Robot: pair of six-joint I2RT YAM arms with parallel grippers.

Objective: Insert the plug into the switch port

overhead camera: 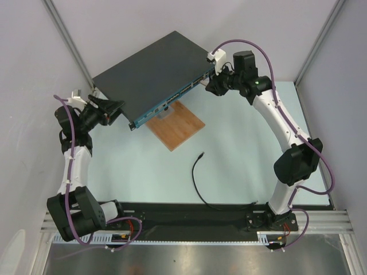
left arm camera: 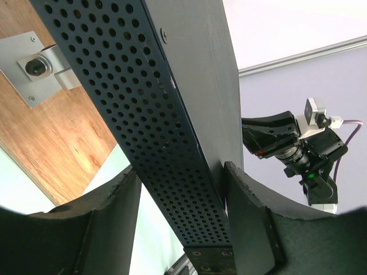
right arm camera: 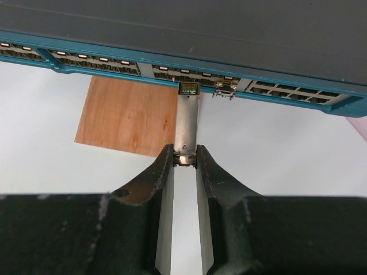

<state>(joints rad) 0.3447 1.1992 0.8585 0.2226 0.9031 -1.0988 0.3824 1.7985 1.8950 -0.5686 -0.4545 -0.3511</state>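
The switch [overhead camera: 155,63] is a wide flat dark-grey box, propped at an angle, with a teal front strip [overhead camera: 172,103] holding a row of ports [right arm camera: 97,60]. A thin black cable [overhead camera: 198,183] lies loose on the table, far from both grippers. My right gripper [overhead camera: 213,83] [right arm camera: 184,150] is shut on the plug, a short grey metal piece [right arm camera: 186,123] whose far end is just in front of the ports. My left gripper [overhead camera: 117,109] [left arm camera: 180,172] grips the switch's perforated left end [left arm camera: 166,149], with both fingers against the box.
A brown wooden board [overhead camera: 178,126] lies under the switch's front, with a grey metal bracket [left arm camera: 40,69] on it. A second metal piece [right arm camera: 225,90] sits in the port beside the held one. Grey walls and frame posts enclose the table.
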